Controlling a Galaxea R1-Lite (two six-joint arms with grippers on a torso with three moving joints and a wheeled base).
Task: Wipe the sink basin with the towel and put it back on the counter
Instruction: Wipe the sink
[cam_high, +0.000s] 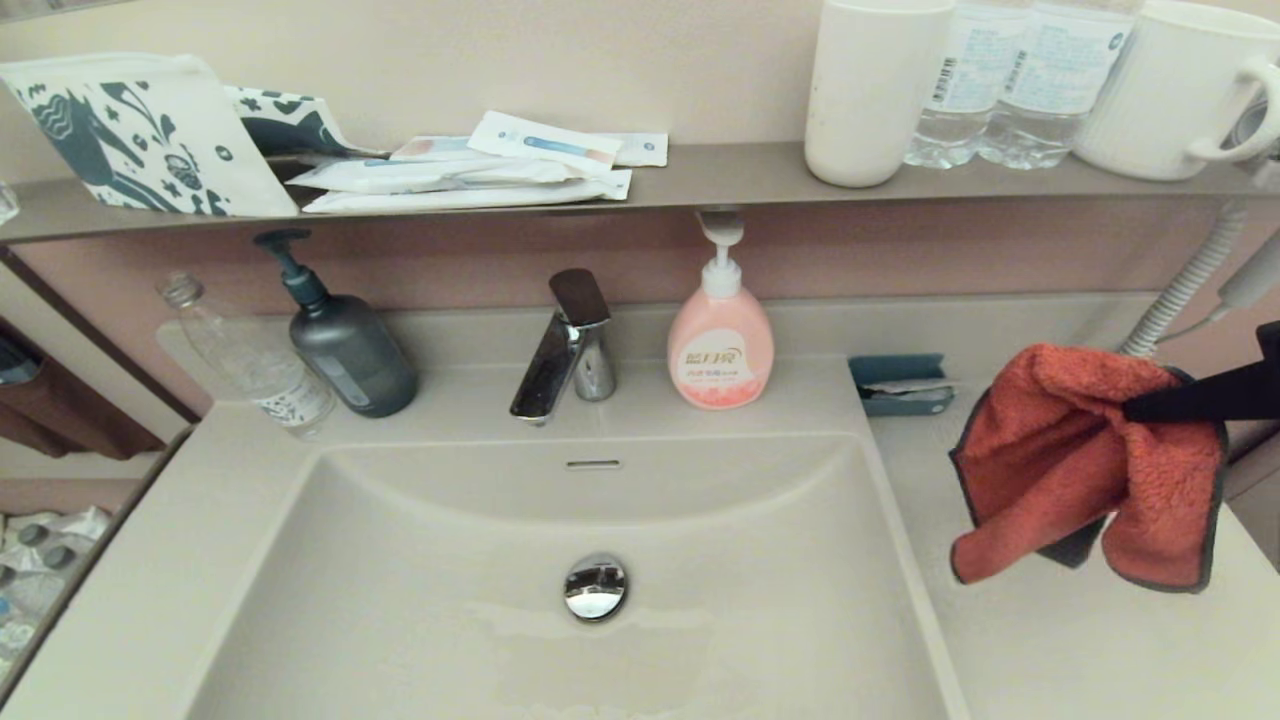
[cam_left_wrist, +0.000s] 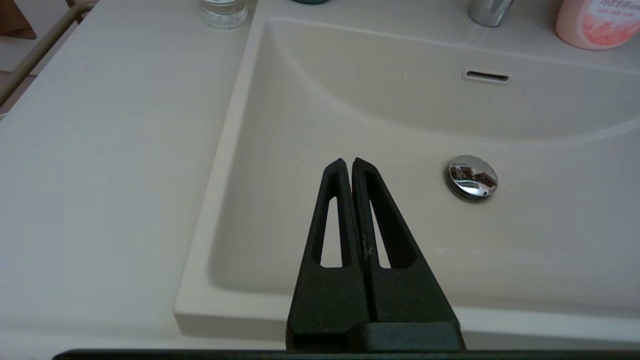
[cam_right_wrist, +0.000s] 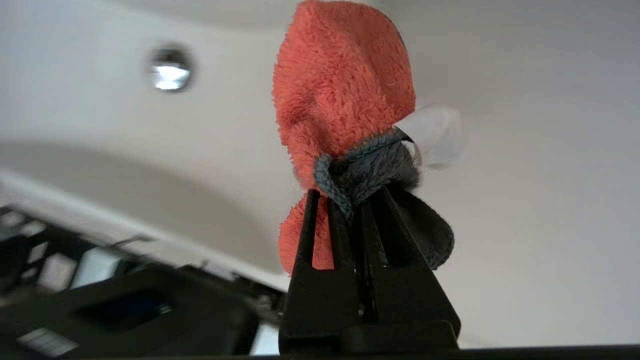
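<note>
The red-orange towel (cam_high: 1060, 460) with its dark grey edge hangs in the air over the counter (cam_high: 1080, 640) to the right of the sink basin (cam_high: 420, 590). My right gripper (cam_high: 1135, 408) reaches in from the right edge and is shut on the bunched towel (cam_right_wrist: 345, 90), its jaws pinching the grey hem (cam_right_wrist: 350, 192). The basin holds a round chrome drain plug (cam_high: 595, 586) and an overflow slot (cam_high: 593, 464). In the left wrist view my left gripper (cam_left_wrist: 348, 162) hovers shut and empty above the basin's (cam_left_wrist: 350, 100) near left part, beside the drain plug (cam_left_wrist: 471, 177).
A chrome tap (cam_high: 565, 345), a pink soap pump (cam_high: 720, 345), a dark pump bottle (cam_high: 345, 345) and a clear bottle (cam_high: 255, 360) stand behind the basin. A small blue tray (cam_high: 900, 385) lies on the counter. The shelf (cam_high: 700, 175) carries a patterned pouch (cam_high: 130, 135), sachets, cups and water bottles.
</note>
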